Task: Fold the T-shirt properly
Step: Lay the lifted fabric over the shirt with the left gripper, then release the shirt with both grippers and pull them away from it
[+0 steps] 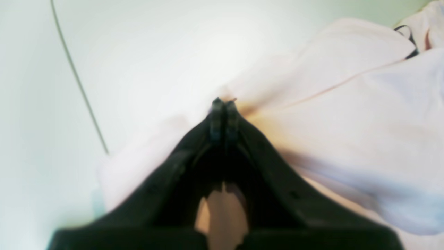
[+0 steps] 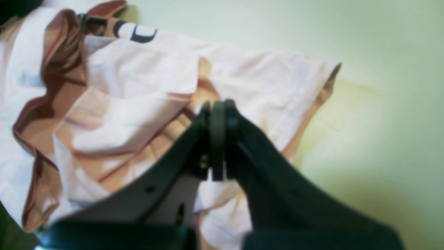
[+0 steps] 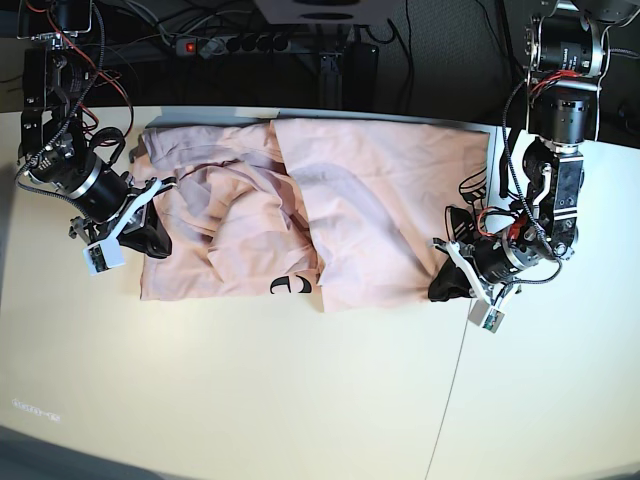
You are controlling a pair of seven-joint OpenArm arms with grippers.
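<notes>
The pale pink T-shirt (image 3: 380, 200) lies crumpled across the back half of the table, its right half folded over and smoother. Black lettering (image 3: 290, 286) peeks out at its front edge. My left gripper (image 3: 440, 285), on the right in the base view, is at the shirt's front right corner. In the left wrist view its fingertips (image 1: 223, 102) are shut on the edge of the T-shirt (image 1: 364, 121). My right gripper (image 3: 155, 245) hovers over the shirt's left edge. The right wrist view shows this gripper (image 2: 218, 104) shut and empty above the T-shirt (image 2: 138, 80).
The cream table (image 3: 250, 380) stretches toward the front, with a seam (image 3: 450, 400) running down its right part. A power strip (image 3: 230, 42) and cables lie behind the table's back edge. Both arm bases stand at the back corners.
</notes>
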